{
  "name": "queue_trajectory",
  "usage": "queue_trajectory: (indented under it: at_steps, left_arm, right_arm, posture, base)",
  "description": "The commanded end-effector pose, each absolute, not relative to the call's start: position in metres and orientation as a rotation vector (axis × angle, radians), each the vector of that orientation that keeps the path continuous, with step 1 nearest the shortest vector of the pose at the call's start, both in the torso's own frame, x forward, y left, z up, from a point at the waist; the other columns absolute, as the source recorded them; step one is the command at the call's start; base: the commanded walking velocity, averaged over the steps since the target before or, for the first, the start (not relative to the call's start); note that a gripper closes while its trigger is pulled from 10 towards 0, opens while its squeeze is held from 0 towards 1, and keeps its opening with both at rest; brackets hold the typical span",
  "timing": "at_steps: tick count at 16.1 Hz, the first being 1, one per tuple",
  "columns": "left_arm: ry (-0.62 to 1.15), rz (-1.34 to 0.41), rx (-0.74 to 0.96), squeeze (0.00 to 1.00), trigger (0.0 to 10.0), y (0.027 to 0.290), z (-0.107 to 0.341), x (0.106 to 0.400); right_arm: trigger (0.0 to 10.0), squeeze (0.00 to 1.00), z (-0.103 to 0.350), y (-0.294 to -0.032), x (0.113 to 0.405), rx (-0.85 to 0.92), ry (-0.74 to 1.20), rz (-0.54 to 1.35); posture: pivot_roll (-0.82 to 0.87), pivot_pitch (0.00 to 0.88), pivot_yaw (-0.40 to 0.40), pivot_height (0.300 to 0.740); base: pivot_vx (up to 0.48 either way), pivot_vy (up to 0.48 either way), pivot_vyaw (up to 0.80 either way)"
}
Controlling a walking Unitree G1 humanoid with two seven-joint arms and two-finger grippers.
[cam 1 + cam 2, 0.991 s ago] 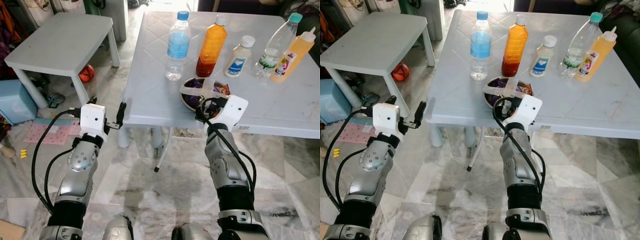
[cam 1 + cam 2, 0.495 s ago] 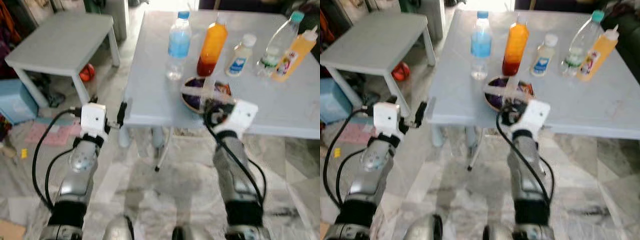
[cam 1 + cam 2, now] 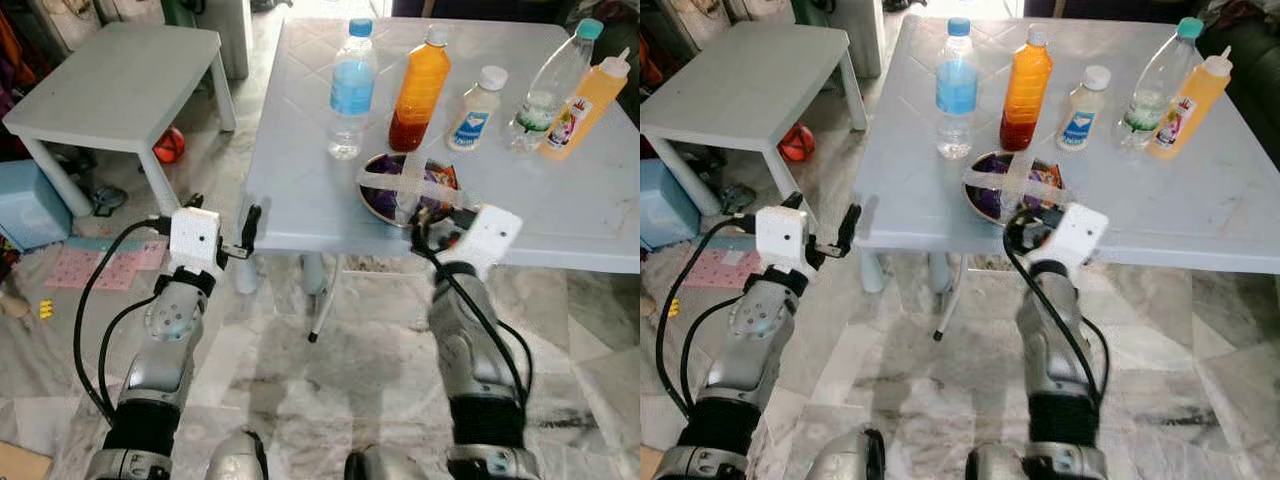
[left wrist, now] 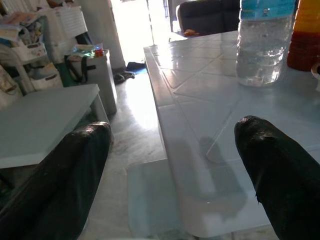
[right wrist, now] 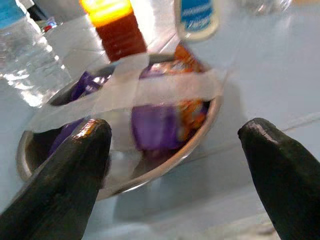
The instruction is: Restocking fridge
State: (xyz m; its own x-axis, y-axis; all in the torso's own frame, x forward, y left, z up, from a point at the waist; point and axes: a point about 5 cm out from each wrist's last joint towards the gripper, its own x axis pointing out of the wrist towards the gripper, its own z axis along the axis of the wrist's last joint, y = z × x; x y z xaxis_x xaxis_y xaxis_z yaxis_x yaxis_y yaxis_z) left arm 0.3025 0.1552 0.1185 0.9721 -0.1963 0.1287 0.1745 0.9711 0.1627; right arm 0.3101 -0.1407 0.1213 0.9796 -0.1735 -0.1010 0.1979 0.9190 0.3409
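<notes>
Metal bowl (image 3: 410, 190) sits near the front edge of the pale blue surface (image 3: 560, 215), round so no long axis; two strips of whitish tape (image 5: 150, 87) cross over its mouth, one running roughly front to back, the other side to side, purple and orange packets under them. Behind the bowl, all upright with caps up: water bottle (image 3: 352, 90) with blue label back-left of the bowl, orange bottle (image 3: 420, 90) straight behind it, small white bottle (image 3: 474, 110) back-right of it, then further right of the bowl a clear bottle with teal cap (image 3: 548, 90) and a yellow squeeze bottle (image 3: 588, 100) just beside each other. Right pincer (image 5: 175, 170) at the front edge of the surface just before the bowl, pointing at it, fingers wide apart, holding nothing; the bowl shows between the two fingers (image 5: 60, 175) in the wrist view, touching or not cannot be told. Left pincer (image 4: 170, 175) well left of the bowl at the surface's front-left corner, fingers also spread wide, empty, pointing along the surface edge past the left of the water bottle; one finger over the surface side, the other over the floor side. Small white table (image 3: 110, 85) stands far left of the bowl, an orange ball (image 3: 168, 146) under it on the marble floor (image 3: 330, 400).
</notes>
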Motion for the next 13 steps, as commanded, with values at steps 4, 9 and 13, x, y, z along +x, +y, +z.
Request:
queue_trajectory:
  at_steps: [4, 9, 13]
  left_arm:
    - [-0.133, -0.199, 0.166, 0.00, 10.0, 0.155, 0.117, 0.302]
    - [-0.135, -0.206, 0.167, 0.00, 10.0, 0.153, 0.118, 0.303]
    - [-0.137, -0.206, 0.167, 0.00, 10.0, 0.153, 0.118, 0.304]
  right_arm:
    - [10.0, 0.00, 0.116, -0.128, 0.317, 0.414, 0.113, -0.174]
    - [0.0, 0.00, 0.109, -0.118, 0.324, 0.599, 0.200, -0.207]
    - [0.0, 0.00, 0.111, -0.125, 0.326, 0.643, 0.204, -0.251]
  posture:
    - [0.00, 0.123, 0.015, 0.740]
    - [0.00, 0.126, 0.019, 0.740]
    - [0.00, 0.127, 0.020, 0.740]
  base:
    - [0.000, 0.000, 0.00]
    - [0.000, 0.000, 0.00]
    - [0.000, 0.000, 0.00]
